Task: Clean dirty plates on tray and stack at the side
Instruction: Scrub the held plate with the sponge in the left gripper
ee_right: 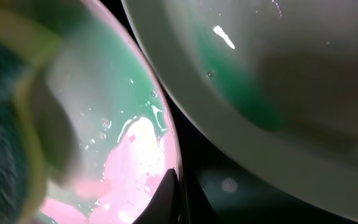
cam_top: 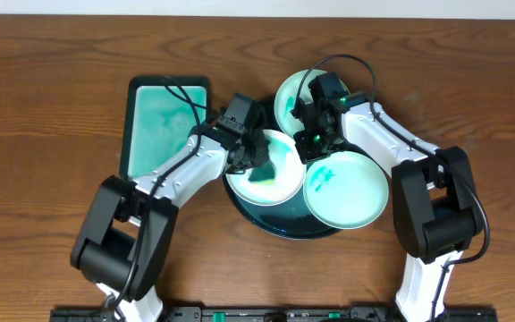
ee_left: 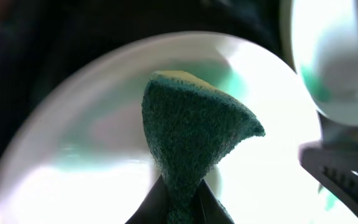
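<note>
The black round tray (cam_top: 284, 229) holds three white plates smeared with teal. The left plate (cam_top: 275, 179) lies under my left gripper (cam_top: 250, 154), which is shut on a green sponge (ee_left: 191, 130) pressed onto that plate (ee_left: 73, 155). My right gripper (cam_top: 311, 143) is shut on the same plate's rim (ee_right: 166, 134), fingertips (ee_right: 178, 190) pinching its edge. The right plate (cam_top: 351, 188) overlaps the tray's rim and the top plate fills the upper right of the right wrist view (ee_right: 278, 81). The top plate (cam_top: 291, 97) lies partly behind the right arm.
A rectangular teal tray with a dark rim (cam_top: 164, 125) lies on the wooden table left of the black tray. Both arms crowd together over the black tray. Cables arch over the top plate.
</note>
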